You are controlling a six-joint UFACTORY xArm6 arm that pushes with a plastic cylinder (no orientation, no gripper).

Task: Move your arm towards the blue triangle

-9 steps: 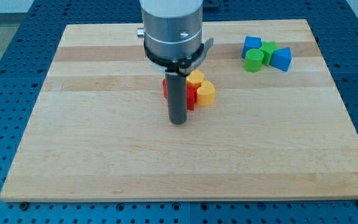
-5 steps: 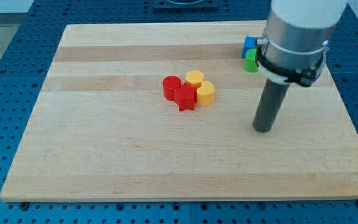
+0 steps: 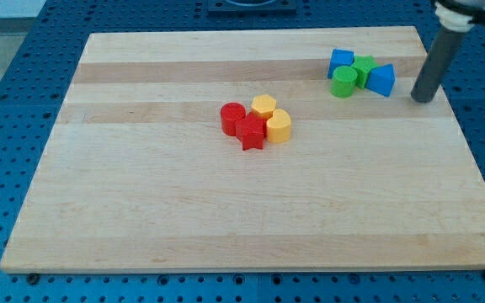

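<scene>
The blue triangle (image 3: 381, 79) lies near the view's top right on the wooden board (image 3: 141, 210). It touches a green block (image 3: 364, 67), with a green cylinder (image 3: 343, 82) and another blue block (image 3: 340, 61) to its left. My tip (image 3: 423, 99) rests on the board just to the right of the blue triangle and slightly lower, a short gap apart from it. The rod rises to the view's top right corner.
A cluster sits near the board's middle: a red cylinder (image 3: 232, 116), a red star-like block (image 3: 250, 131), and two yellow blocks (image 3: 263, 106) (image 3: 279, 125). The board's right edge runs close to my tip. A blue perforated table surrounds the board.
My tip has moved from beside the red and yellow cluster across to the view's right and up, ending just right of the blue triangle. No block has moved.
</scene>
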